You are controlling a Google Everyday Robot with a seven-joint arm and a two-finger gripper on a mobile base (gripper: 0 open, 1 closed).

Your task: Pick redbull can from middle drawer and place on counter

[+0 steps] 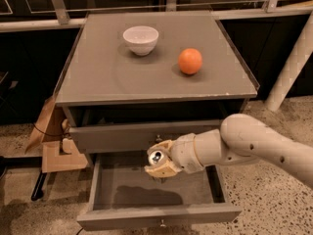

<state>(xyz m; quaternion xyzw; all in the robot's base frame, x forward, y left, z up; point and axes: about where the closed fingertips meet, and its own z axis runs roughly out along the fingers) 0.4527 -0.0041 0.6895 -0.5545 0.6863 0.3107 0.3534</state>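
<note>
My gripper (159, 162) is shut on the redbull can (156, 157), a small silver can with its shiny top showing. It holds the can above the open middle drawer (146, 192), just below the front of the closed knobbed drawer (142, 137). The white arm comes in from the right. The drawer floor under the can is bare grey. The counter (107, 72) is the flat grey top of the cabinet above.
A white bowl (141, 39) and an orange (190, 61) sit on the counter. Brown cardboard (51, 136) lies on the floor left of the cabinet. A white post (291, 67) leans at the right. The floor is speckled.
</note>
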